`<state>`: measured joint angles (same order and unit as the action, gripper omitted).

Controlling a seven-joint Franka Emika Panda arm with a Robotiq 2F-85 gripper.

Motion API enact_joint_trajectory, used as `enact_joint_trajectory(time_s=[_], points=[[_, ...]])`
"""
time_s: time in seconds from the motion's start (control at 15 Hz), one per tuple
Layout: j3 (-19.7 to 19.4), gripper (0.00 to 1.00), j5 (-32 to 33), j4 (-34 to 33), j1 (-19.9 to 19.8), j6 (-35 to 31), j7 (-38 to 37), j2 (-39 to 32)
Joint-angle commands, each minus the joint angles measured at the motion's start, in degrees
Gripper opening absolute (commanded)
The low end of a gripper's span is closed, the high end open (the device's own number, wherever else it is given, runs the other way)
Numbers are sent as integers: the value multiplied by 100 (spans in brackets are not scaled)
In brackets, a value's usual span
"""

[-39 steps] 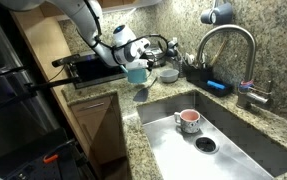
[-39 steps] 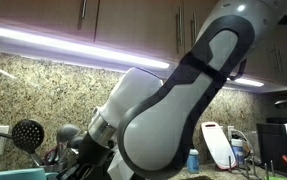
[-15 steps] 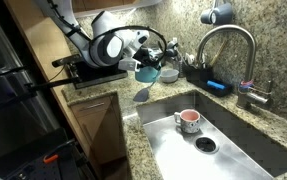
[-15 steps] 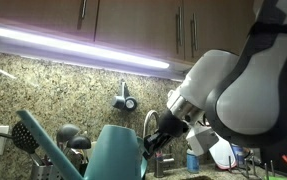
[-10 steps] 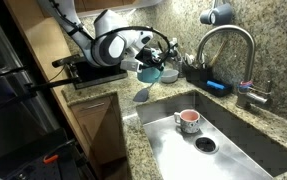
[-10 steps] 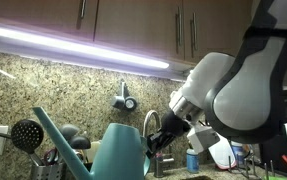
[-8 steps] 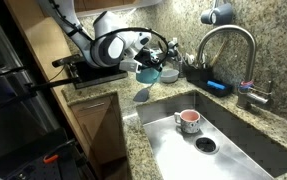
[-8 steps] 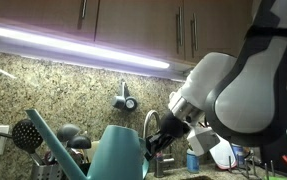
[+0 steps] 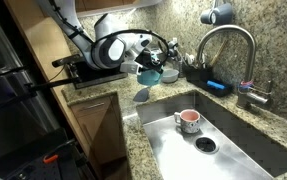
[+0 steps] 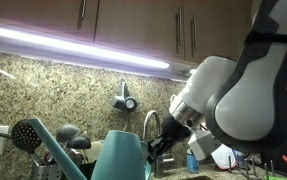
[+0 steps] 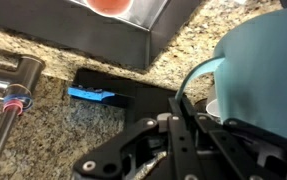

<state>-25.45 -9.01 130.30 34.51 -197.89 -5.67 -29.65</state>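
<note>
My gripper (image 9: 146,63) is shut on the thin handle (image 11: 198,72) of a teal watering can (image 9: 150,73) and holds it above the granite counter, just left of the sink's back corner. The can (image 10: 118,158) fills the lower middle of an exterior view, its long spout (image 10: 55,150) pointing up and left, with the gripper (image 10: 161,143) behind it. In the wrist view the can's body (image 11: 265,70) is at the upper right, and the black fingers (image 11: 180,100) pinch the handle between them.
A steel sink (image 9: 233,135) holds a pink cup (image 9: 187,120) near its drain (image 9: 205,145). A curved faucet (image 9: 228,40) and a blue sponge (image 9: 216,87) sit behind it. A grey bowl (image 9: 169,75) stands close to the can. Utensils (image 10: 23,135) stand along the wall.
The arm swung the can up and toward the sink earlier. Over the last second the gripper and the can shift slightly. The grip stays shut.
</note>
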Motion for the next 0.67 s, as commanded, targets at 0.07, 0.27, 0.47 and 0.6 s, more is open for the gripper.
enact_joint_trajectory(time_s=[0.07, 0.27, 0.47, 0.6], points=[[-387, 2, -321, -116, 130, 65, -51, -237], [-611, 2, -480, -93, 109, 55, -94, -345], [-808, 2, -601, -23, 72, 73, -98, -339], [-948, 2, -692, 24, 35, 51, -98, -336]])
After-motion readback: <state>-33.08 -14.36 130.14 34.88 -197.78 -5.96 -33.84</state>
